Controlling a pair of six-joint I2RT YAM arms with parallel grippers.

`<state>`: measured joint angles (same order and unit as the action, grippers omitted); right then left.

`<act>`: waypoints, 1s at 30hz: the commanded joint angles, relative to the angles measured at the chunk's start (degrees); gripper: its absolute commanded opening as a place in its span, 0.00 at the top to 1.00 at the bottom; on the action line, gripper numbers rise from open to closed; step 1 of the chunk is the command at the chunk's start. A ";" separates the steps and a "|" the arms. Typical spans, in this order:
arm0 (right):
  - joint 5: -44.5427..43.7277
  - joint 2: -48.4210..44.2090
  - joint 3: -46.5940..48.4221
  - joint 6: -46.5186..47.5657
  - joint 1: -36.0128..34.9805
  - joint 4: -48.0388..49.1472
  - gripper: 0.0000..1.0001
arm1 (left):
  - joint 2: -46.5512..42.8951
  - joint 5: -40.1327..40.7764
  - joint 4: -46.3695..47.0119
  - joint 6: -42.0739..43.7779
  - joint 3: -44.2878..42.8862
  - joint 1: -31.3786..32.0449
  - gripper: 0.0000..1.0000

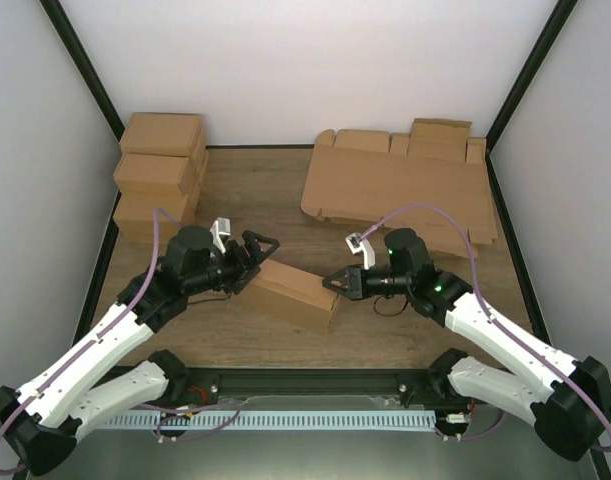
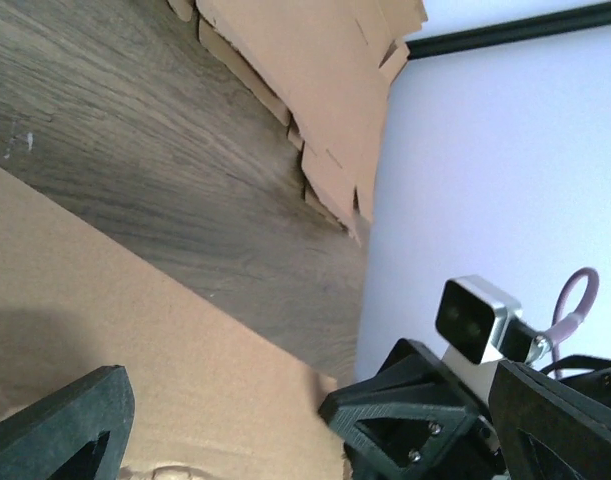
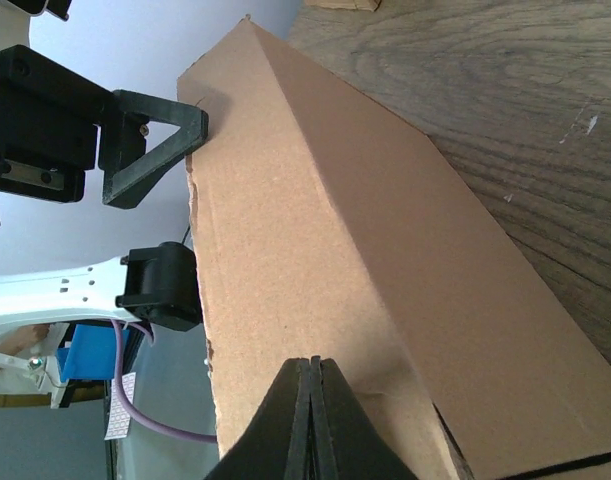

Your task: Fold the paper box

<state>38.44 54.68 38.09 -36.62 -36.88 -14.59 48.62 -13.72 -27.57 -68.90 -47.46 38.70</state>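
Note:
The paper box [image 1: 295, 290] lies folded into a long brown block at the table's middle, slanting from upper left to lower right. My right gripper [image 1: 337, 283] is shut with nothing between its jaws. Its joined tip [image 3: 312, 364] rests at the box's top face [image 3: 385, 230], where a small dent shows. My left gripper [image 1: 262, 258] stands open at the box's other end. One of its fingers [image 3: 150, 148] touches that far corner, and another finger [image 2: 65, 430] hangs over the box's top [image 2: 135, 340].
A stack of folded brown boxes [image 1: 160, 170] stands at the back left. A sheaf of flat cardboard blanks [image 1: 395, 185] lies at the back right and also shows in the left wrist view [image 2: 315, 80]. White walls with black rails close in the table.

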 commanded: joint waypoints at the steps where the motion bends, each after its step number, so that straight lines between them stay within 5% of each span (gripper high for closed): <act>1: -1.72 -0.09 1.08 1.55 0.15 -4.51 0.99 | -0.37 1.51 3.63 -8.59 1.86 0.70 0.00; 20: -0.94 0.48 1.08 2.17 0.14 -4.29 0.99 | 5.34 2.69 7.39 -14.65 1.14 3.26 0.02; 30: -1.12 0.69 0.98 2.51 0.14 -4.44 0.99 | 7.77 10.26 0.34 -18.73 -1.05 6.02 0.06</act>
<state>38.33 54.70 38.22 -35.35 -36.88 -14.96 55.27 -6.94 -21.93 -84.77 -47.90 43.70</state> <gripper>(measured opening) 0.015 0.948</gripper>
